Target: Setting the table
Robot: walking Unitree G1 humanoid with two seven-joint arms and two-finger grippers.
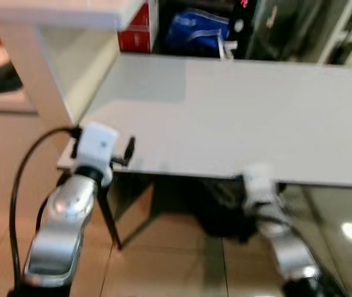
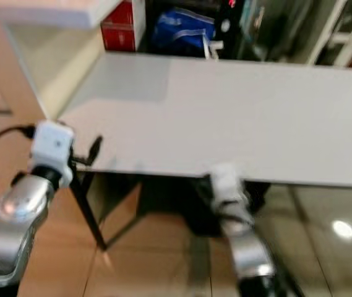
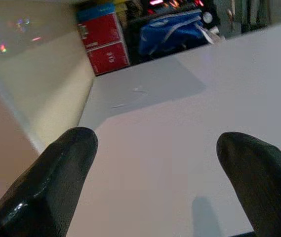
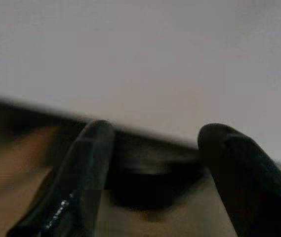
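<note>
Left pincer (image 3: 155, 182) agape over white table (image 1: 237, 117) corner; right pincer (image 4: 155, 173) agape at near edge.

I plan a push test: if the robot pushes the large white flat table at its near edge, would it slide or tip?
The large white flat table probably would not tip: its top is wide and low. It may slide, since the tiled floor looks glossy and the visible dark leg is thin. The open left gripper hovers above it.
</note>
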